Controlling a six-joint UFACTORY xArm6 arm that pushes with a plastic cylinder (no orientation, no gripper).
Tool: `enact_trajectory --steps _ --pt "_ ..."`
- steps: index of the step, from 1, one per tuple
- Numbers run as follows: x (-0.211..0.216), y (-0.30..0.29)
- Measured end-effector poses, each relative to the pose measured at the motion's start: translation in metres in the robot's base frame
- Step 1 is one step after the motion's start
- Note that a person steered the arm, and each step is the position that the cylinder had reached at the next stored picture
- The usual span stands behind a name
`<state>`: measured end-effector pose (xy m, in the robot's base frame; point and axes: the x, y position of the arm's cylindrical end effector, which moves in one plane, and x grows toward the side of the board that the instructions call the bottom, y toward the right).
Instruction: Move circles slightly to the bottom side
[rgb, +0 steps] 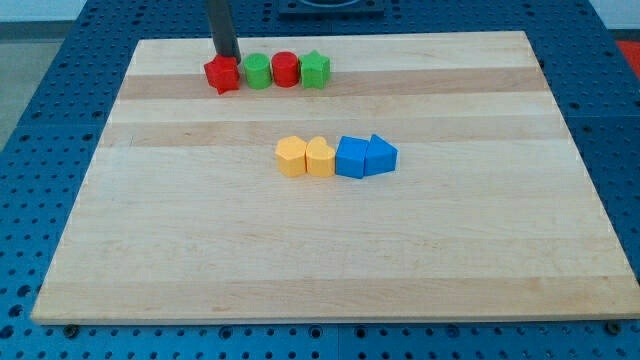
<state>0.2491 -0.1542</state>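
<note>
Green circle (259, 71) and red circle (285, 69) sit side by side, touching, in a row close to the table's (330, 250) far edge, left of centre. A red star (222, 75) flanks them on the left, a green star (315, 69) on the right. I have my tip (227, 58) just behind the red star; this rod has no jaws to clench. Bare wood lies nearer, before the yellow blocks (305, 157) and blue blocks (365, 156). I read no writing.

Lab: blue pegboard bench (60, 110), wood board (330, 250).
</note>
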Motion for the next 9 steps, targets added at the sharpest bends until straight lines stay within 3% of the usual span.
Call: enact_trajectory --steps 2,5,9 --pt "0.022 -0.001" --pt "-0.032 0.046" --pt "-0.014 0.059"
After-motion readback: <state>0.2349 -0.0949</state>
